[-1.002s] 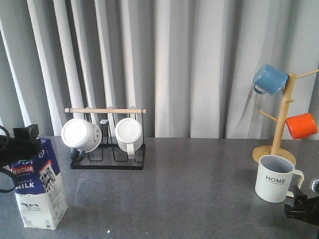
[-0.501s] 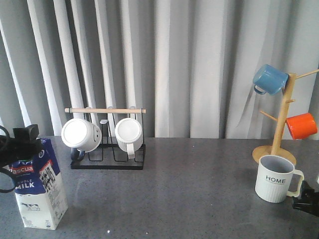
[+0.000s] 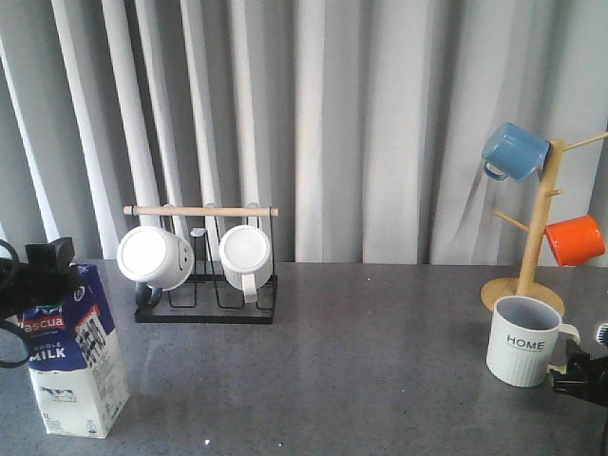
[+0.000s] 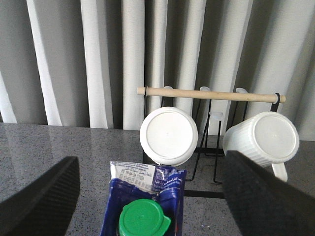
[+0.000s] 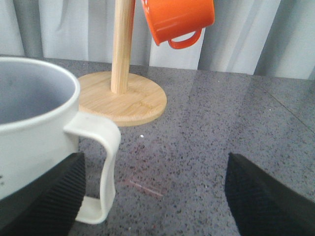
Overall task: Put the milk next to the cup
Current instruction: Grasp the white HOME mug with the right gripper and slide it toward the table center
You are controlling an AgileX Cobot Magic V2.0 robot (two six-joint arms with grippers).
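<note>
The milk point(image 3: 76, 353), a blue-and-white carton with a green cap point(image 4: 142, 220), stands upright at the table's front left. My left gripper point(image 4: 147, 201) is open above it, its black fingers point(image 4: 42, 199) wide on either side of the carton's top and clear of it. The cup point(image 3: 522, 340), cream-white and ribbed with "HOME" on it, stands at the front right. My right gripper point(image 5: 155, 196) is open low beside it, and the cup's handle point(image 5: 106, 167) sits just inside one finger. In the front view the right gripper point(image 3: 579, 375) is right of the cup.
A black wire rack point(image 3: 204, 302) with a wooden bar holds two white mugs point(image 3: 155, 257) at the back left. A wooden mug tree point(image 3: 532, 275) behind the cup carries a blue mug point(image 3: 515, 152) and an orange mug point(image 3: 575, 239). Grey curtains close the back.
My right gripper has moved level and come close beside the cup's handle. The left arm, the milk and the cup have not moved.
</note>
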